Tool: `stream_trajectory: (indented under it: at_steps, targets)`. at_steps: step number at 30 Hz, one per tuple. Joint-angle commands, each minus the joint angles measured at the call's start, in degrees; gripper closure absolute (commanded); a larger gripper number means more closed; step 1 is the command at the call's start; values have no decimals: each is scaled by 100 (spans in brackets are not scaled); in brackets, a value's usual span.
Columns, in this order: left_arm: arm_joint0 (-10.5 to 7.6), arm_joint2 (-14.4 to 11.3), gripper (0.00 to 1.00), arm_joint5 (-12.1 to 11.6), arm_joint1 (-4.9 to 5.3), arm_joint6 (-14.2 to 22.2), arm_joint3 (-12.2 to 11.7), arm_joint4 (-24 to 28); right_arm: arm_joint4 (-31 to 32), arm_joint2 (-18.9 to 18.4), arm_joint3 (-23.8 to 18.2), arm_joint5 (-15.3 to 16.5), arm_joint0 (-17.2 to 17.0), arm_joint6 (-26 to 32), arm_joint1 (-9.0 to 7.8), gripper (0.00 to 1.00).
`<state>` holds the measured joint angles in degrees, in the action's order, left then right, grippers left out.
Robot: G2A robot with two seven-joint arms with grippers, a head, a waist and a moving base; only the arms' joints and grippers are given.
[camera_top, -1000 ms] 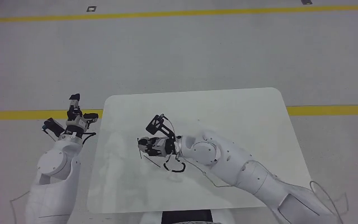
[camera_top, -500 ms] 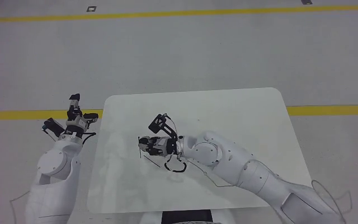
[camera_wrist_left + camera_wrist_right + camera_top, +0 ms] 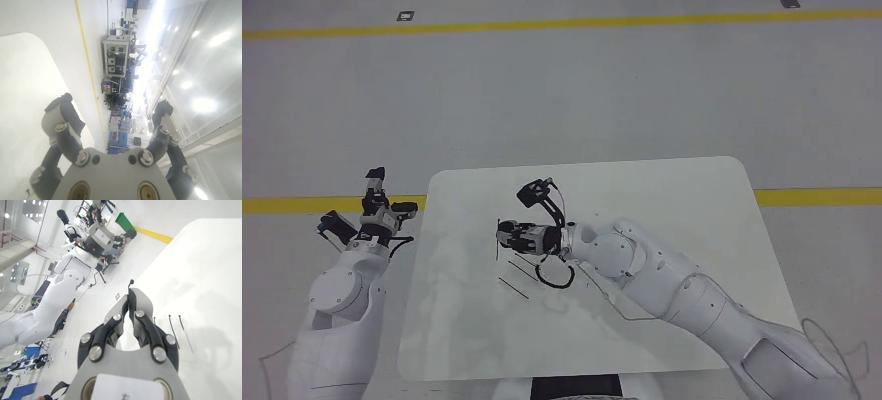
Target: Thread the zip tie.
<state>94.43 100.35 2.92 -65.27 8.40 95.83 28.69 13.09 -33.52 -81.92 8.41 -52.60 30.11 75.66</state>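
Note:
A thin black zip tie (image 3: 129,287) sticks out from between the fingertips of my right gripper (image 3: 128,302), which is shut on it, its small head on the free end. From above, that gripper (image 3: 506,238) hangs over the left middle of the white table (image 3: 682,210), with the zip tie (image 3: 498,242) showing as a short dark line. My left gripper (image 3: 113,111) is open and holds nothing. It sits off the table's left edge (image 3: 354,200).
Loose black zip ties (image 3: 174,331) lie side by side on the table just behind the right gripper, two of them visible from above (image 3: 517,270). A black cable loop (image 3: 558,276) hangs under the right wrist. The table's right half is bare.
My right gripper has moved toward the table's far side with the zip tie, uncovering the loose ties on the table. The left arm has stayed still.

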Motion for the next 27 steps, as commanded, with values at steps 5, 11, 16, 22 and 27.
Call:
stream_trajectory:
  at_steps: [5, 11, 16, 22, 27]
  targets:
    - [0, 0, 0, 0, 0, 0, 0, 0, -300, -111, 267, -183, 223, 133, 99, 100]
    - [0, 0, 0, 0, 0, 0, 0, 0, -300, -111, 267, -183, 223, 133, 99, 100]
    - [0, 0, 0, 0, 0, 0, 0, 0, -300, -111, 267, -183, 223, 133, 99, 100]
    - [0, 0, 0, 0, 0, 0, 0, 0, -339, -233, 236, -256, 173, 69, 98, 100]
    - [0, 0, 0, 0, 0, 0, 0, 0, -524, -344, 295, -470, 269, 177, 159, 100]
